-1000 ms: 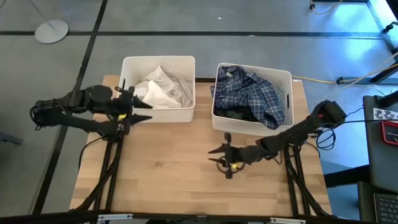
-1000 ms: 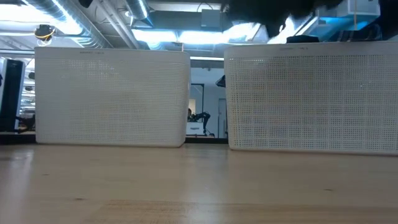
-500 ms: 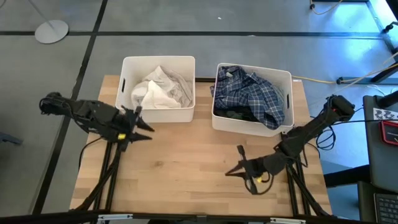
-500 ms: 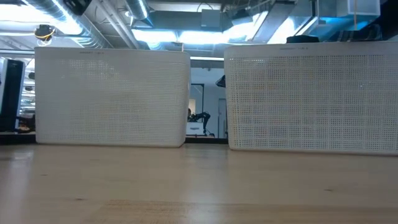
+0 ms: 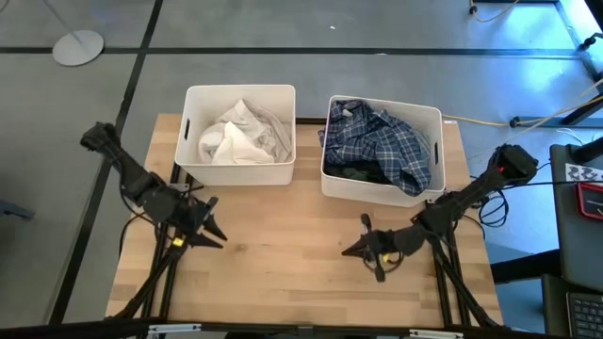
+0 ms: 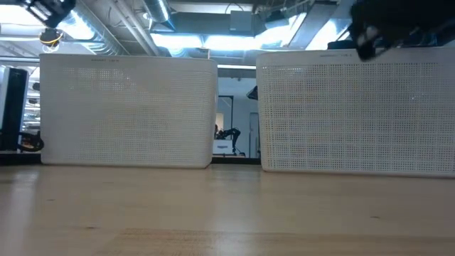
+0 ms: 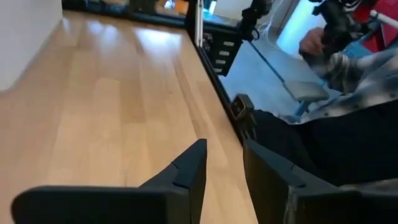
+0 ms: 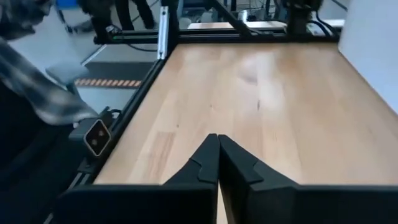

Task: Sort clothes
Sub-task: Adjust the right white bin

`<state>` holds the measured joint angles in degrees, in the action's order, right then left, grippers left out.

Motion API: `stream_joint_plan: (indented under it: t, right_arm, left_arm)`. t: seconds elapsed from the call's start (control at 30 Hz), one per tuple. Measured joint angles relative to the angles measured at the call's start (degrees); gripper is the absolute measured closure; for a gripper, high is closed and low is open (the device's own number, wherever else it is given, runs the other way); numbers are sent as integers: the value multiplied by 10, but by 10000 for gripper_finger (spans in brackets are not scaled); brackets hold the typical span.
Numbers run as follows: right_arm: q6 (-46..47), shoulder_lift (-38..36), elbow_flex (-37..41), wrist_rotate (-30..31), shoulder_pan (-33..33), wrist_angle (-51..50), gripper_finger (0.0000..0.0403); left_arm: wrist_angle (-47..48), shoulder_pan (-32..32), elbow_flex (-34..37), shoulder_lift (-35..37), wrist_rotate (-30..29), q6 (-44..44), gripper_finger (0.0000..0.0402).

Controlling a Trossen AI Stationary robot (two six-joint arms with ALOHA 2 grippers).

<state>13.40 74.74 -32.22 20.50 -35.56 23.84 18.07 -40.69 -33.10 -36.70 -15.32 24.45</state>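
In the high view, two white bins stand side by side at the upper middle of the wooden surface (image 5: 283, 254). The left bin (image 5: 193, 165) holds white and pale grey clothes (image 5: 240, 137); the right bin (image 5: 433, 141) holds a navy-and-white plaid shirt (image 5: 377, 141) over darker cloth, possibly dark green, though it sits in shadow. The left pincer (image 5: 215, 234) hovers at the lower left of the frame above bare wood, its fingers a little apart and holding nothing. The right pincer (image 5: 350, 250) hangs at the lower right, fingers pressed together and empty. In the wrist views, a person in a plaid sleeve (image 7: 360, 68) sits beyond the surface's edge.
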Motion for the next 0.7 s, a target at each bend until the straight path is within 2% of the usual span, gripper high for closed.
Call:
stream_joint_plan:
  t: [0.17, 0.3, 0.53, 0.7]
  right_arm:
    - [17, 0, 89, -6, 35, 112, 394]
    - [18, 0, 151, -11, 75, 197, 400]
    - [18, 0, 200, -38, 157, 224, 396]
    - [11, 0, 215, -103, 220, 234, 396]
  left_arm:
    - [-12, -57, 0, -16, -49, 23, 315]
    - [-11, -72, 0, -22, -72, 24, 320]
    - [-10, -73, 0, -21, -82, 27, 321]
    - [-10, -73, 0, -21, -86, 32, 321]
